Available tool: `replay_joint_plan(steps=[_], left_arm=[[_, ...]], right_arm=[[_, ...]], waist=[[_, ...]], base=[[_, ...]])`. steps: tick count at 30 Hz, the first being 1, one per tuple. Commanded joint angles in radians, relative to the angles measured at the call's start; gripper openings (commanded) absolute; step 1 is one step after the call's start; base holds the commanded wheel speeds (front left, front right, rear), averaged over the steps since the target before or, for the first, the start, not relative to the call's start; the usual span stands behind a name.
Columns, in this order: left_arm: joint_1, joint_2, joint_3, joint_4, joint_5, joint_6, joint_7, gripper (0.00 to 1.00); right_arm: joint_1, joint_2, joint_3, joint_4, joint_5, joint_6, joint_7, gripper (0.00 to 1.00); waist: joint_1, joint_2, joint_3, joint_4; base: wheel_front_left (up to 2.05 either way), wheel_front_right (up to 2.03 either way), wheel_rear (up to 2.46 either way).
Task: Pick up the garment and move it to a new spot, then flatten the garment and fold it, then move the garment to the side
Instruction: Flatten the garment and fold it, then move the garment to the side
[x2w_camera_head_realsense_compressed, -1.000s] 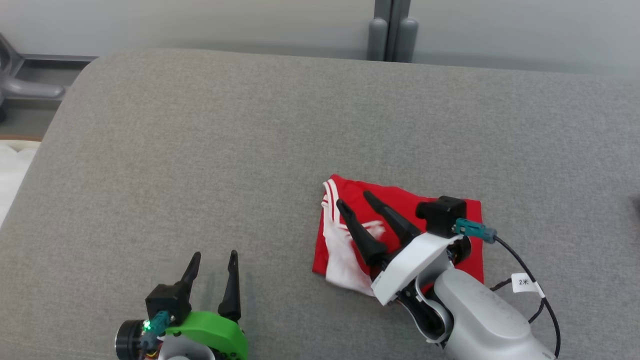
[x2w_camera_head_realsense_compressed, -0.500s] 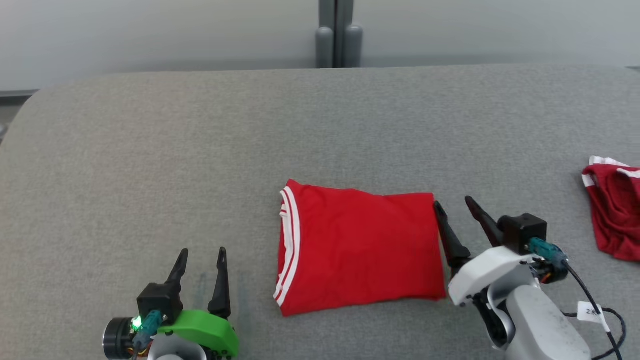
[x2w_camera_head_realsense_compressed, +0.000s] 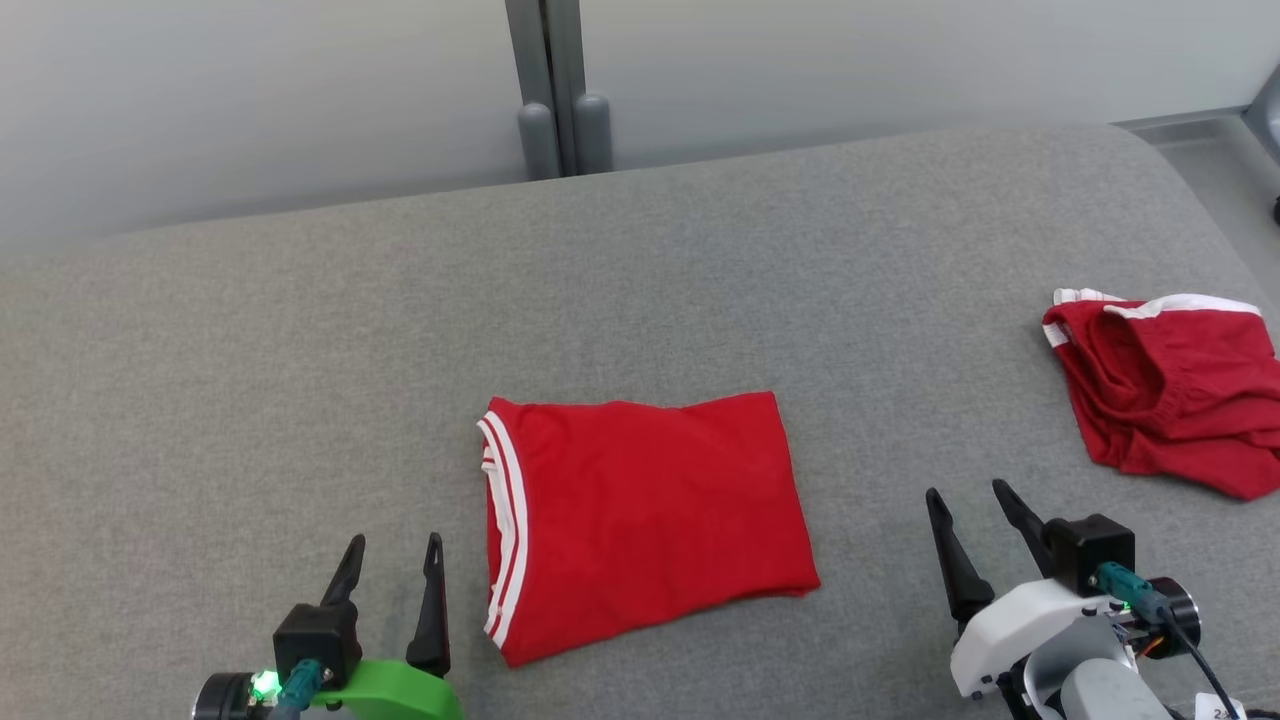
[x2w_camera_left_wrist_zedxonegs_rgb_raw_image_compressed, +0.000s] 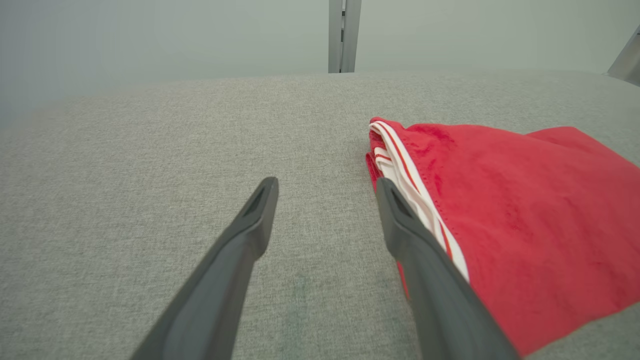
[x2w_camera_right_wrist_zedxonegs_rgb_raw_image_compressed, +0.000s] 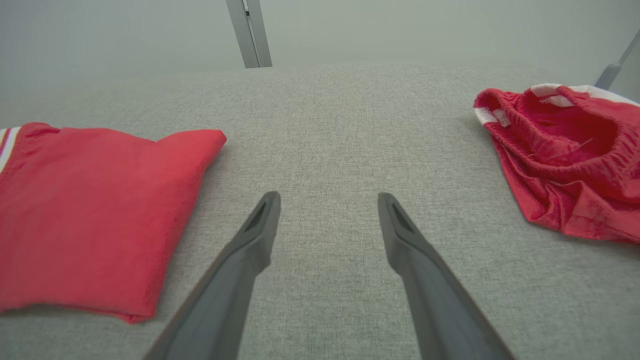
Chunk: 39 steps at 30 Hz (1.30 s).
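So the folded red cloth garment (x2w_camera_head_realsense_compressed: 640, 520) sits on the grey fabric bench (x2w_camera_head_realsense_compressed: 300, 350), left gripper (x2w_camera_head_realsense_compressed: 394, 542) and right gripper (x2w_camera_head_realsense_compressed: 965, 490) spread empty either side, probably ready to shift it.

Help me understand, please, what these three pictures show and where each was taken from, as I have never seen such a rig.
This is a wheeled robot with two arms, each ending in a two-fingered gripper. The wide picture comes from a camera on its head, looking down at a grey padded surface. The left gripper, on a green mount, is at the lower left, and the right gripper is at the lower right. The other two pictures come from cameras on the wrists, each looking along that gripper's own dark fingers. On the surface lie a red folded garment with white stripes, between the grippers, and a red crumpled garment off to the right. Both grippers are open and hold nothing.
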Motion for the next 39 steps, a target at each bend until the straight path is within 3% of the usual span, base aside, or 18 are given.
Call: replay_joint_plan(steps=[1,8,16,22,28,29,30,31,32,36,39], left_arm=[[0.019,0.004,0.002,-0.009,0.011,0.004,0.000,1.00],[0.040,0.004,-0.006,-0.034,-0.006,0.005,0.000,1.00],[-0.008,0.004,-0.022,-0.052,-0.030,-0.024,0.000,1.00],[-0.030,0.004,-0.035,-0.072,-0.052,-0.031,0.000,1.00],[-0.042,0.003,-0.050,-0.065,-0.054,-0.032,0.000,1.00],[-0.042,0.003,-0.054,-0.058,-0.048,-0.030,0.000,1.00],[-0.042,0.003,-0.056,-0.055,-0.045,-0.030,0.000,1.00],[-0.041,0.003,-0.056,-0.052,-0.044,-0.029,0.000,1.00],[-0.039,0.003,-0.055,-0.047,-0.045,-0.027,0.000,1.00],[-0.020,0.003,-0.046,-0.040,-0.039,-0.026,0.000,1.00],[-0.008,0.003,-0.039,-0.040,-0.033,-0.028,0.000,1.00]], right_arm=[[0.017,-0.003,-0.003,0.003,-0.011,-0.001,-0.001,1.00],[0.028,-0.003,0.026,0.016,-0.003,-0.001,-0.001,1.00],[-0.084,-0.004,0.113,0.049,0.031,-0.001,-0.001,1.00],[-0.193,-0.004,0.140,0.166,0.062,-0.001,-0.001,1.00],[-0.246,-0.004,0.198,0.374,0.108,-0.001,0.011,1.00],[-0.246,-0.004,0.217,0.413,0.125,-0.001,0.017,0.84],[-0.246,-0.001,0.233,0.445,0.130,-0.001,0.017,0.46],[-0.247,0.001,0.239,0.466,0.135,-0.001,0.017,0.29],[-0.248,0.002,0.239,0.490,0.144,-0.001,0.019,0.00],[-0.259,-0.005,0.208,0.529,0.141,-0.002,0.013,0.00],[-0.262,-0.010,0.151,0.481,0.114,-0.005,0.010,0.00]], waist=[[0.0000,0.0000,-0.020,-0.013],[0.0000,0.0000,-0.018,0.005],[0.0000,0.0000,0.042,0.075],[0.0000,0.0000,0.084,0.156],[0.0000,0.0000,0.111,0.226],[0.0000,0.0000,0.112,0.234],[0.0000,0.0000,0.112,0.238],[0.0000,0.0000,0.111,0.239],[0.0000,0.0000,0.110,0.238],[0.0000,0.0000,0.099,0.200],[0.0000,0.0000,0.087,0.145]], base=[[0.00,0.00,0.00],[0.00,0.00,0.00],[0.00,0.00,0.00],[0.00,0.00,0.00],[0.00,0.00,0.00],[0.00,0.00,0.00],[0.00,0.00,0.00],[0.00,0.00,0.00],[0.00,0.00,0.00],[0.00,0.00,0.00],[0.00,0.00,0.00]])
